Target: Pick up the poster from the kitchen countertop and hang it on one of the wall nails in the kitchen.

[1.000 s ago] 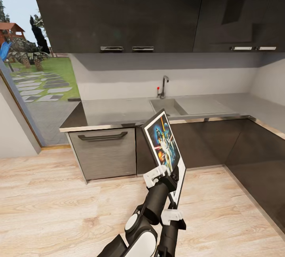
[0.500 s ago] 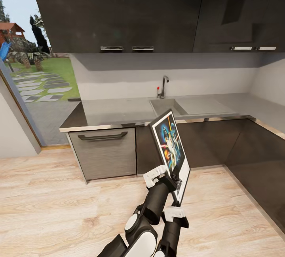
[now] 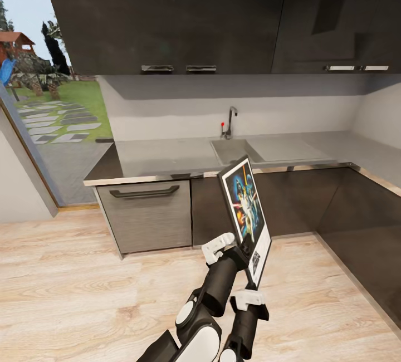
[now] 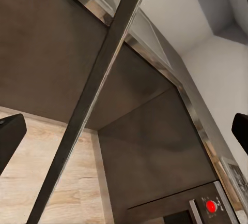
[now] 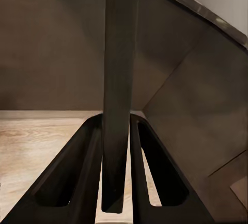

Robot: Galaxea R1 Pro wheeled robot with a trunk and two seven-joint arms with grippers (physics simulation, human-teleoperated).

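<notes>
The poster [image 3: 246,213], black-framed with a white border and dark blue art, stands upright and tilted in front of the kitchen countertop [image 3: 161,156], its face turned left. My right gripper [image 3: 254,294] is shut on its lower edge; in the right wrist view both fingers [image 5: 77,175] press the dark frame edge [image 5: 120,79]. My left gripper [image 3: 235,250] sits beside the lower left of the frame. In the left wrist view its fingers [image 4: 8,137] stand wide apart, open, and the frame edge [image 4: 98,79] runs between them untouched. The sink [image 3: 236,150] and tap [image 3: 229,122] lie behind the poster.
Dark upper cabinets [image 3: 167,16] hang over the counter. A grey drawer front with a bar handle [image 3: 146,214] sits below it at left. The counter turns a corner at right [image 3: 379,175]. A glass opening onto a garden [image 3: 50,111] is at left. Wood floor [image 3: 72,284] surrounds me.
The poster has swung to the right and turned more edge-on, and my right gripper has shifted right with it. My left gripper has stayed in place.
</notes>
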